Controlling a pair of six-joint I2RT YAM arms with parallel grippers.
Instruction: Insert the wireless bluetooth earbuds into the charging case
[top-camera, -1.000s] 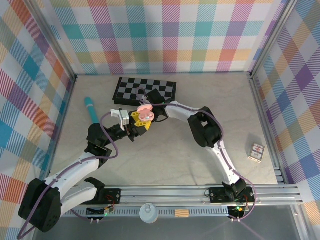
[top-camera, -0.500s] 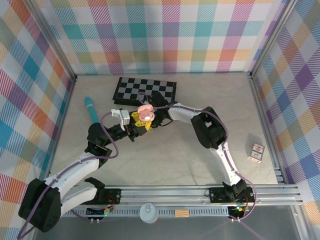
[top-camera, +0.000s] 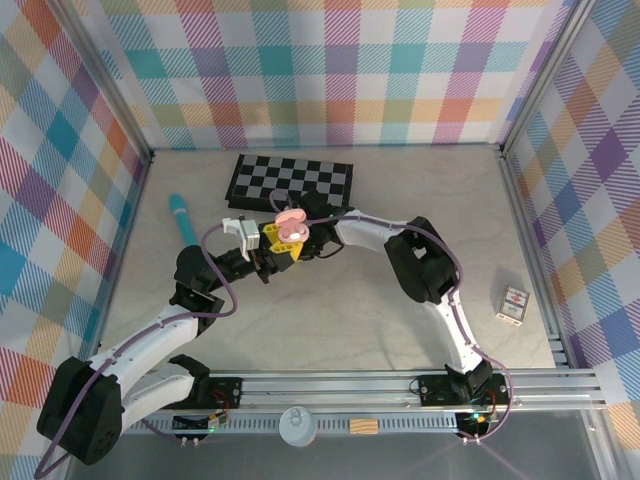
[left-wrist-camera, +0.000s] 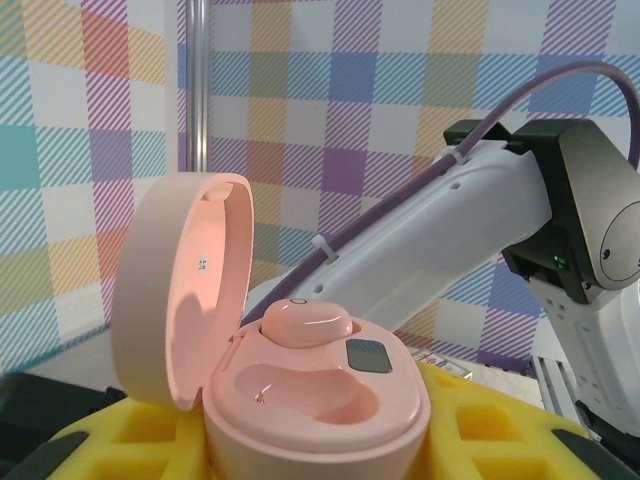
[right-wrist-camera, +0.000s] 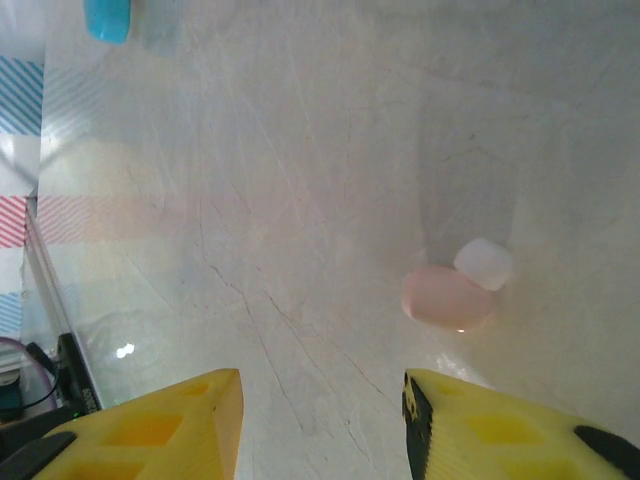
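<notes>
Your left end effector (top-camera: 282, 243) is gripping the open pink charging case (left-wrist-camera: 315, 400). One earbud (left-wrist-camera: 306, 322) is sitting inside, and the nearer socket (left-wrist-camera: 290, 392) is lying empty. Your right end effector (right-wrist-camera: 320, 400) is hovering with its fingers spread, holding nothing. The loose pink earbud (right-wrist-camera: 445, 297) is lying ahead of it on the bare desk (right-wrist-camera: 300, 150), off toward one finger, long axis crosswise. Nothing is crowding it.

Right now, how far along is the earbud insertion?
Done: the lid is open and one pink earbud sits in the far well of the charging case. In hand: the left pincer clamps the case; the right pincer is open and empty above the table. Left: the near well is empty, and a second pink earbud lies on the table.
</notes>
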